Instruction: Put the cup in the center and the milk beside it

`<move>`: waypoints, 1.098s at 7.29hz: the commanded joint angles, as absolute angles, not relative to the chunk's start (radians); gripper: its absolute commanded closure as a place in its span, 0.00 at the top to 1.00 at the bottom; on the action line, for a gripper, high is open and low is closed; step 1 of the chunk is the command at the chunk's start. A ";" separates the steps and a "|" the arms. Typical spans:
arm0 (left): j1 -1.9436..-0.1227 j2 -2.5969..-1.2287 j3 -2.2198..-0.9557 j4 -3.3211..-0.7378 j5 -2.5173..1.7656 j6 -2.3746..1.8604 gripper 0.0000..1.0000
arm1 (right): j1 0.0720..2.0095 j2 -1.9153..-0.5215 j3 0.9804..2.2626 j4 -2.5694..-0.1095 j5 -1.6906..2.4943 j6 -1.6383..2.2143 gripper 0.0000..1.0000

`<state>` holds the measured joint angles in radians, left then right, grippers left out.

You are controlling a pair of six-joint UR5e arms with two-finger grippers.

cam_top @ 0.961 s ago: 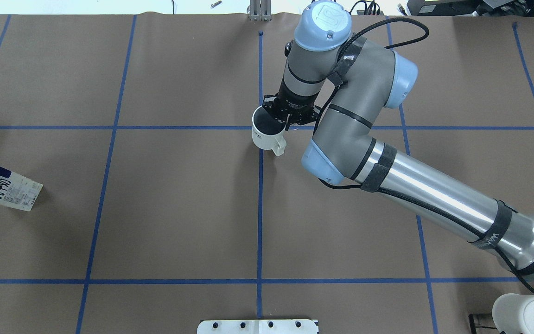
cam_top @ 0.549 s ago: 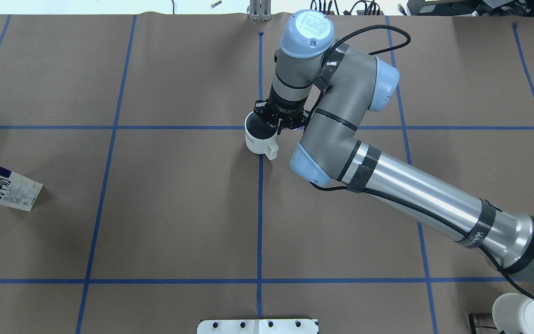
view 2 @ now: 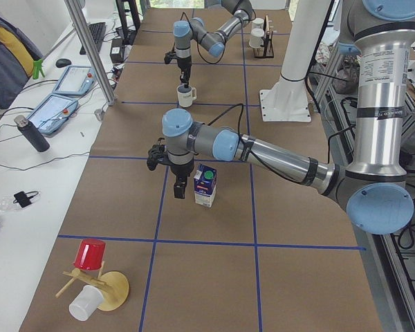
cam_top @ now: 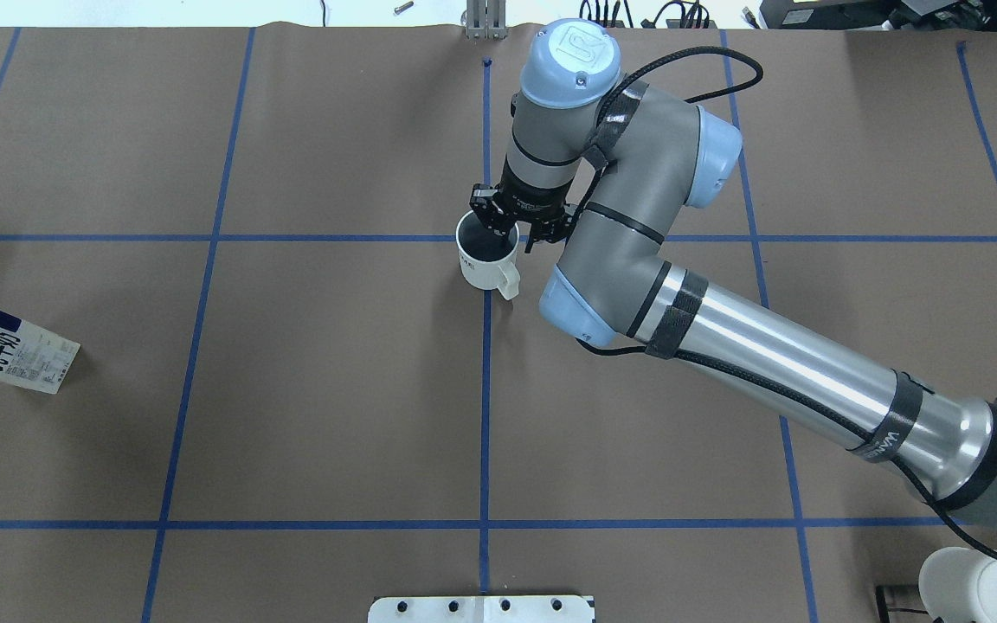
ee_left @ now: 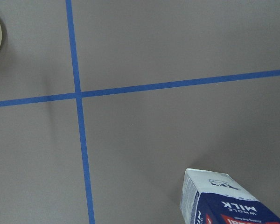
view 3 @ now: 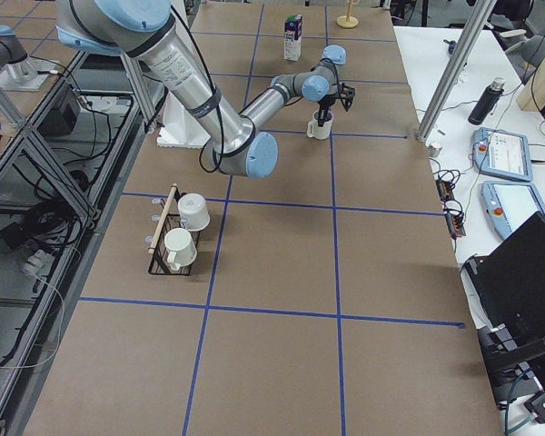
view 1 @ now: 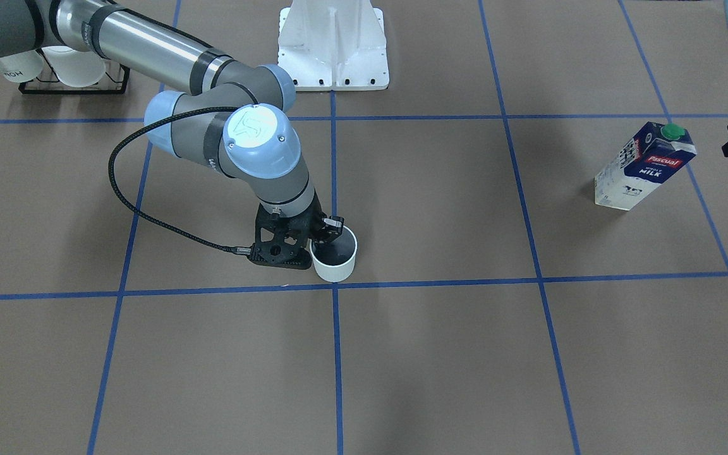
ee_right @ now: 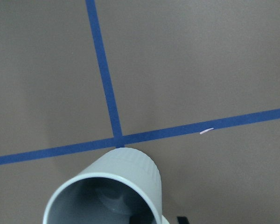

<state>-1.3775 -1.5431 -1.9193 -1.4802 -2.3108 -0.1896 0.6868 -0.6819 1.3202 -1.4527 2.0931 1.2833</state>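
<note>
Right hand [cam_top: 511, 232] astride rim of upright cup [cam_top: 485, 260].
</note>
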 commanded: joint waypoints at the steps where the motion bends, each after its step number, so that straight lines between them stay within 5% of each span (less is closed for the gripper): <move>1: -1.378 -1.548 -1.925 -1.480 -2.315 -0.210 0.98 | 0.689 -0.678 1.333 -1.451 2.091 1.273 1.00; 8: -1.275 -1.515 -1.971 -1.611 -2.315 -0.839 0.98 | 0.787 -0.933 1.658 -1.457 2.117 1.255 1.00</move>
<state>-1.2822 -1.5576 -1.9403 -1.5921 -2.3153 -0.7617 0.7799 -0.9006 1.6309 -1.4576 2.1168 1.2584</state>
